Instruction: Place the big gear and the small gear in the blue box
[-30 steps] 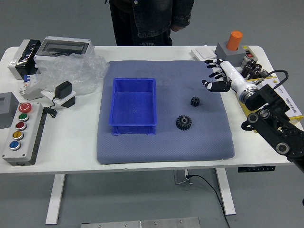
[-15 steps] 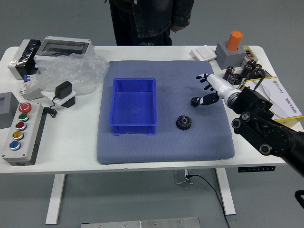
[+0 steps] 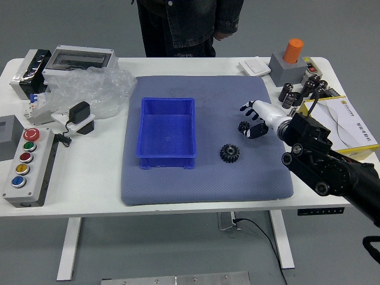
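1. Head view: the fingers of the right hand (image 3: pixel 262 119) are open and hold nothing; the upper ones reach out beyond the far side of the small gear (image 3: pixel 243 126), while a dark lower digit lies just to its right. Whether any tip touches it, I cannot tell.
2. The small gear lies on the blue-grey mat (image 3: pixel 178 191). It looks rigid and light, probably hard plastic or metal, so squeezing should not deform it. Its teeth ought to give some grip, though a low, round piece could roll or skid if pinched off-centre. Best taken by the toothed rim, from two opposite sides, with the tips low against the mat.
3. Next outward, the big gear (image 3: pixel 230 153) lies on the mat, nearer the robot and slightly left of the small one. It shows a central hole and coarse teeth; it should be as stiff, a little heavier, and easier to span across the rim.
4. Left of both gears, the blue box (image 3: pixel 168 130) stands on the mat with neither gear in it.
5. All this rests on the white worktop (image 3: pixel 89 199). At its far side stands a person (image 3: pixel 202 24), one hand (image 3: pixel 222 35) lowered, touching none of the gears.
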